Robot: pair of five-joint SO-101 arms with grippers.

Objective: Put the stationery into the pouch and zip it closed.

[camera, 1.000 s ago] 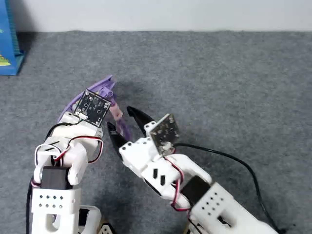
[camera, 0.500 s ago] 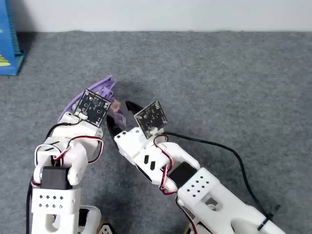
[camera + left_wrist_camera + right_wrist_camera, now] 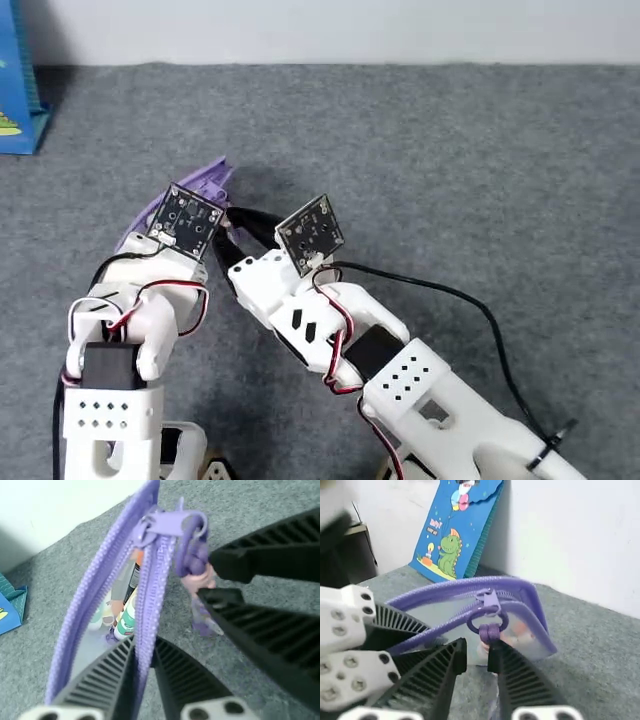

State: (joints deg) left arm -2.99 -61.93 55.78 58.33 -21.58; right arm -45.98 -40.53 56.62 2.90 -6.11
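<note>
A clear pouch [image 3: 205, 178] with a purple zipper stands on the grey carpet at the left. My left gripper [image 3: 142, 647] is shut on one zipper edge of the pouch [image 3: 90, 595] and holds it upright. Pens and a glue stick [image 3: 127, 612] lie inside. The mouth is unzipped along most of its length. The slider's purple zipper pull [image 3: 192, 555] hangs at the far end of the pouch. My right gripper [image 3: 477, 647] is narrowly open, and the zipper pull [image 3: 489, 630] with a pink charm sits between its fingertips [image 3: 217, 562].
A blue dinosaur-printed folder [image 3: 460, 525] leans against the white wall behind the pouch, at the far left edge [image 3: 15, 90] from above. The two arms stand close together, wrists almost touching. Bare grey carpet [image 3: 460, 170] stretches to the right and back.
My right arm has swung left toward the pouch, and its wide-open fingers have narrowed around the zipper pull. The left arm and pouch have barely moved.
</note>
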